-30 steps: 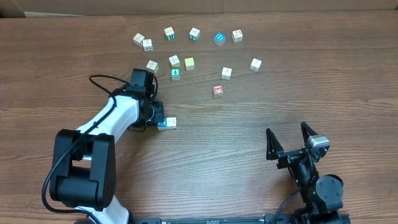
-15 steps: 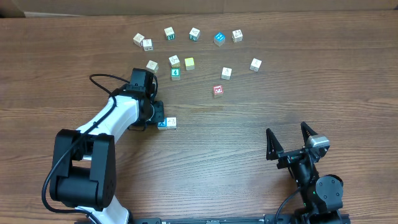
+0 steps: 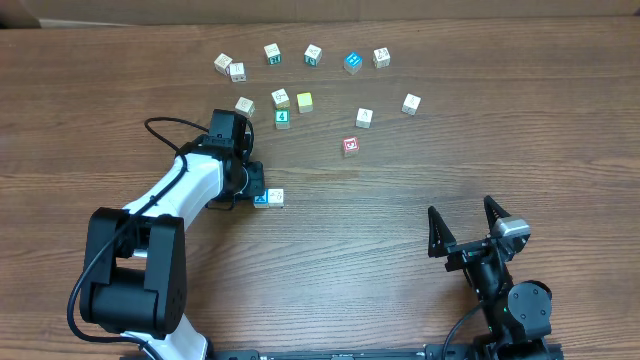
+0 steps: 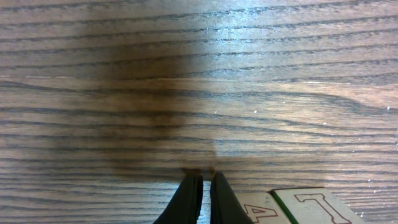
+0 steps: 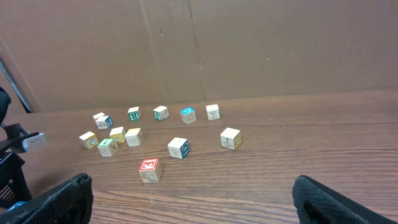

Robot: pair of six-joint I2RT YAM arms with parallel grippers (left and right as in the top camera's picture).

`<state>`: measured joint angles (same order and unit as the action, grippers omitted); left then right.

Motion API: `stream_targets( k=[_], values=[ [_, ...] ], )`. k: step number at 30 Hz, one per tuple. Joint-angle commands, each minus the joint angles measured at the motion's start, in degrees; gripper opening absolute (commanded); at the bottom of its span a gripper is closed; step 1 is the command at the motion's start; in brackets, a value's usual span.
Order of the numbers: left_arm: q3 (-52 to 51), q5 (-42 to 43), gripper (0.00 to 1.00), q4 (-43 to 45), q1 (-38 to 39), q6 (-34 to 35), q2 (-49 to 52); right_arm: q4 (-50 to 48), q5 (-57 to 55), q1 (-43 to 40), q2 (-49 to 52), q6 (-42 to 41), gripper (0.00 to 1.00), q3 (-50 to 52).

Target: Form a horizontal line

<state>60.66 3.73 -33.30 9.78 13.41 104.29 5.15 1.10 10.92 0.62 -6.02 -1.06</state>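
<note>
Two task cubes, a blue cube (image 3: 261,200) and a cream cube (image 3: 276,197), sit touching on the worktop (image 3: 380,230), my left jaws clenched empty just beside the blue one. Lifting off carelessly, I could nudge the pair askew. My right jaws hang released, well apart.

Counter (image 3: 420,190): brown wood with strong straight grain, smooth. The left wrist view shows a soft satin sheen, not mirror gloss.

Letter cubes (image 3: 364,118): pale wood, matt, bare-looking, with printed or painted faces.

Teal-green cube (image 3: 282,119), red-faced cube (image 3: 350,146), yellow-green cube (image 3: 304,102): flat colour coats, no glare.

Backdrop (image 5: 249,50): plain brown cardboard, matt, faintly creased.

Left arm (image 3: 190,185): glossy white plastic shell, with black, duller joints.

Left tool (image 4: 204,177): fingers (image 4: 189,199) dark, smooth, low shine.

Right tool (image 3: 461,208): pads (image 5: 59,199) black with a coarse, foam-like grain, fully matt.
</note>
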Motion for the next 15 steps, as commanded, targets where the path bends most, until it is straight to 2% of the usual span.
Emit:
stream_targets(
  k=[1, 6, 15],
  values=[
    [-0.55, 0.74, 0.04, 0.22, 0.76, -1.18, 0.72, -0.35, 0.04, -0.13, -0.48, 0.11, 1.00, 0.59],
    [-0.55, -0.11, 0.04, 0.22, 0.74, -0.98, 0.72, -0.35, 0.04, -0.13, -0.48, 0.11, 1.00, 0.59],
    [-0.55, -7.52, 0.04, 1.29, -1.36, 2.03, 0.72, -0.35, 0.04, -0.13, -0.48, 0.11, 1.00, 0.59]
  ],
)
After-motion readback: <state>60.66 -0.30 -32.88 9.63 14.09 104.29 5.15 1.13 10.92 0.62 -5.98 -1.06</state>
